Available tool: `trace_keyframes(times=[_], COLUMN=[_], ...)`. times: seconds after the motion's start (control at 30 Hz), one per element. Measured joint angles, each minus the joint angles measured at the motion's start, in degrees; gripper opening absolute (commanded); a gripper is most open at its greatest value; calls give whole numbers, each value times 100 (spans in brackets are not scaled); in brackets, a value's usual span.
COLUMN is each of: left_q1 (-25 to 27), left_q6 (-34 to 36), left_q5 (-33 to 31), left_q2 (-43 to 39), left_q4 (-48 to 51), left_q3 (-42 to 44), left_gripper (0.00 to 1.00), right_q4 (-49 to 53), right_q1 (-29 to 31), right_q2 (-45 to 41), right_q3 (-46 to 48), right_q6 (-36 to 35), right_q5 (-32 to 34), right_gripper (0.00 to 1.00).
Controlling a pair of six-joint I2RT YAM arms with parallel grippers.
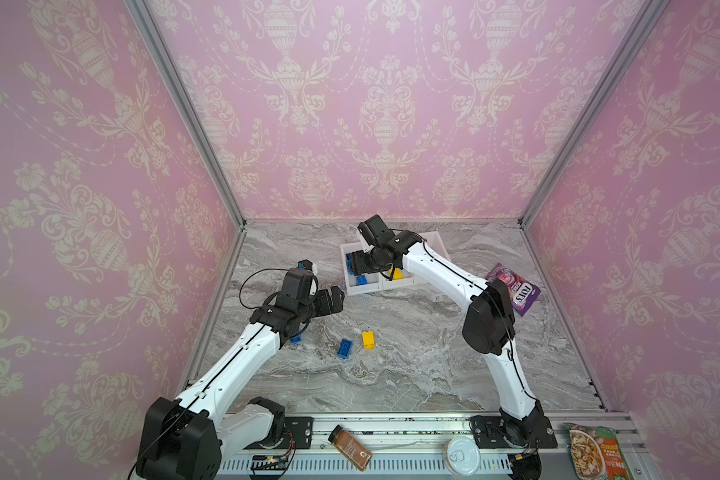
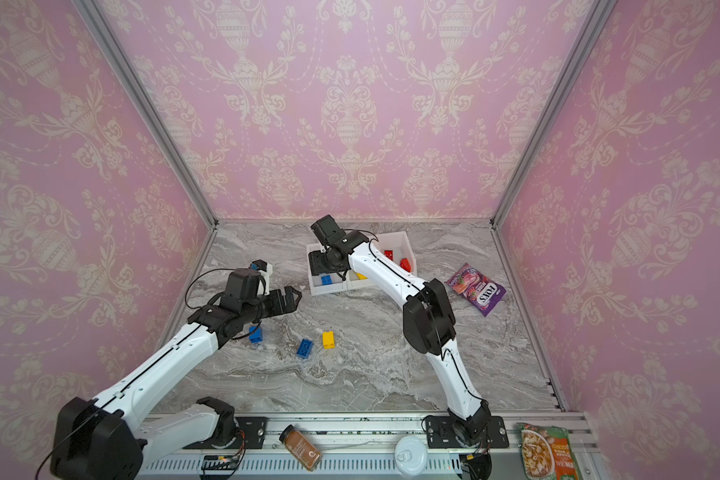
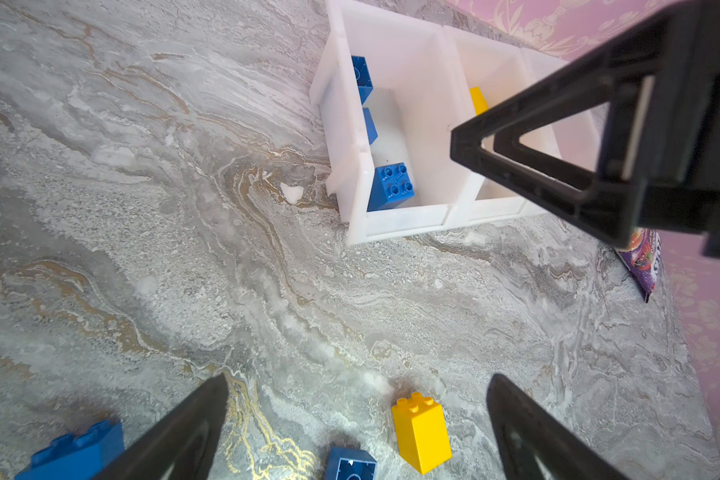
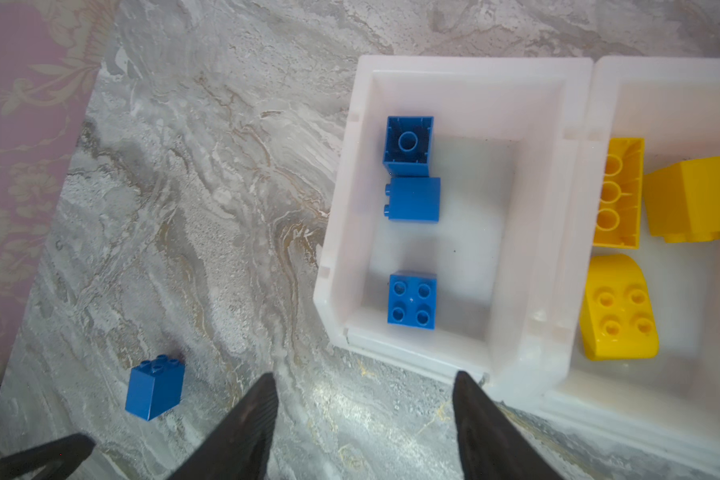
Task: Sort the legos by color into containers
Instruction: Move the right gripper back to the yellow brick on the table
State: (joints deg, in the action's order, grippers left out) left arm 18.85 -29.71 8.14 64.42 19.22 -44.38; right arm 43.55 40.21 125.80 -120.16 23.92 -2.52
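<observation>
Three white plastic open-top containers [image 1: 364, 288], joined in a row, sit toward 12 o'clock on the grey marbled worktop [image 1: 412, 374]. The right end effector [image 4: 362, 376] hangs over the leftmost container, its black fingers spread with nothing between them. Inside that container lie three blue studded plastic bricks [image 4: 412, 300]: one is studs up near the low front wall, one is on its side, and one is hollow side up behind them. The middle container holds three yellow studded bricks [image 4: 618, 307]. In the right container two red bricks [image 2: 405, 264] show past the arm.

The left end effector [image 1: 337, 299] hovers at about 9 o'clock above the worktop, spread wide and empty. Three bricks lie loose at about 8 o'clock. A yellow brick [image 1: 368, 339] lies there on its side, with a blue brick lying hollow side [image 1: 344, 348] up just beside it. Another blue brick [image 2: 255, 333] is partly under the left arm. A purple candy bag [image 1: 514, 291] lies at 3 o'clock.
</observation>
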Motion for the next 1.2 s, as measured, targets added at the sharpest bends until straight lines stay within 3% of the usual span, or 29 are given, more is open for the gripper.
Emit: trace_keyframes(times=[0.37,0.73,0.97,1.1,1.2], left_q1=[0,-85,-155,-184,-227], left_q6=[0,0,2,2,2], left_q5=[9,48,52,50,50], left_q2=[2,66,66,66,66], left_q4=[-39,-173,-170,-151,-160], left_q3=[52,92,138,142,155], left_gripper=[99,99,99,99,99], right_q4=[-354,-354,-22,138,179], right_q1=[562,1067,1305,1434,1497], right_q2=[-1513,-1849,-1849,-1840,-1786], right_q3=[2175,3101,3228,3285,3289], right_q6=[243,699,925,1102,1215], right_q5=[-11,221,542,708,750], right_gripper=[90,95,94,83,80])
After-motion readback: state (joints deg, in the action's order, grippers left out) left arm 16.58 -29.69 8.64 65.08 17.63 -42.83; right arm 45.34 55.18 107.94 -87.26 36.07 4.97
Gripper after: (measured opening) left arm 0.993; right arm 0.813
